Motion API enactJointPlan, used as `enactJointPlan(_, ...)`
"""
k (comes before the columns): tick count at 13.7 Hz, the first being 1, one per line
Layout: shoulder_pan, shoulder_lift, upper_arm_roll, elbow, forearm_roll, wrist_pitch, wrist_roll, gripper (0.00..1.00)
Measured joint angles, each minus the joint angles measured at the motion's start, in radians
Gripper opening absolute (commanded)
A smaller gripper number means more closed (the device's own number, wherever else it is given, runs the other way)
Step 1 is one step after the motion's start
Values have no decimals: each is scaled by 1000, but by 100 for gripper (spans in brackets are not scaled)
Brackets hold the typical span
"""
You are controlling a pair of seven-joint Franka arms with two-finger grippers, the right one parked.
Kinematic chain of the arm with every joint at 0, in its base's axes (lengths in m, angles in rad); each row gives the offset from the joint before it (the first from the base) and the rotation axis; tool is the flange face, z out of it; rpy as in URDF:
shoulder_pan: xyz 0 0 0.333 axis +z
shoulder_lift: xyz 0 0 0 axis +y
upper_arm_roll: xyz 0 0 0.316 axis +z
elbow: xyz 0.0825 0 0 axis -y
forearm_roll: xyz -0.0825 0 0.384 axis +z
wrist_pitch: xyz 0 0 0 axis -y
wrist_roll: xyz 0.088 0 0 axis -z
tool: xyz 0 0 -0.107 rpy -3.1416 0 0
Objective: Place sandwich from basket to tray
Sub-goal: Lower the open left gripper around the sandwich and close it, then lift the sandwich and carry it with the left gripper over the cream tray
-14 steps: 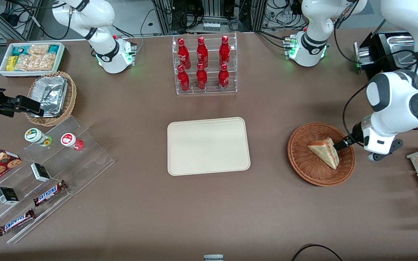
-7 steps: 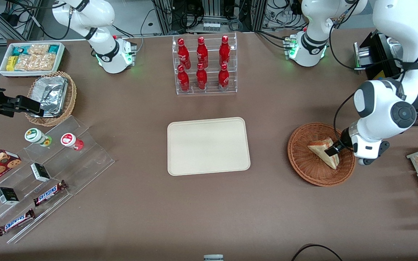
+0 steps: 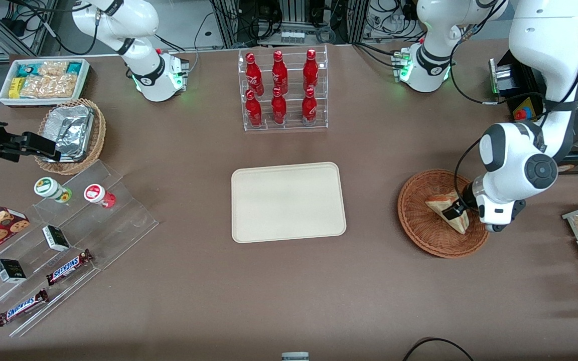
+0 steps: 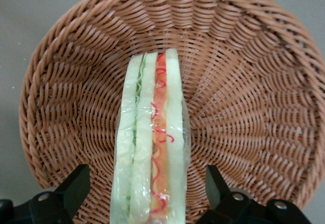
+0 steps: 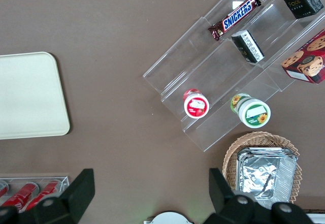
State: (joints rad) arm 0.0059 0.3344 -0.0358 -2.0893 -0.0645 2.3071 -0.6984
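Gripper (image 3: 453,211): front view; still above the basket, at the end of the sandwich nearer the working arm's end of the table, black fingers low over the wrap.

Sandwich (image 3: 447,208): lying in the basket, pale wedge slanted, one tip toward the tray, the broad end under the gripper.

Basket (image 3: 419,225): reddish-brown wicker, on the brown table (image 3: 289,291), well apart from the tray, toward the working arm's end.

Tray (image 3: 288,202): beige, flat on the table, mid-table, nothing on it, nearer the front camera than the bottle rack (image 3: 283,90).

Bottle rack: clear acrylic, six red bottles in two rows.

Gripper (image 4: 147,196): left wrist view; spread wide, one black finger (image 4: 76,188) on each side of the sandwich, a clear gap between each finger and the wrap (no grasp yet, nothing held).

Sandwich (image 4: 151,168): standing on edge in the basket, cut face toward the camera, green filling by one slice, red and orange by the other, clear wrap creased over it.

Basket (image 4: 244,92): weave filling most of the view, rim all round, sandwich near the middle of the bowl.

Tray (image 5: 30,97): right wrist view; two rounded corners and the edge between them, bare, on the table.

Step shelf (image 5: 228,66): clear acrylic, with two capped cups, a Snickers bar and small dark boxes.
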Motion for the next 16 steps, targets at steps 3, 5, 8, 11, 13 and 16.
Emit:
enactJointPlan(3,-6,6,-1,-19,-1,16,-83,0)
enactJointPlan(5,-32,4,-1,-21,-1,8,-138,0)
enactJointPlan(8,-53,-27,-2,22,1,-84,-142,0)
enactJointPlan(11,-62,-49,-17,120,2,-201,-116,0)
enactJointPlan(13,-100,-49,-27,189,6,-259,-104,0)
enactJointPlan(16,-200,-44,-36,223,16,-277,-65,0)
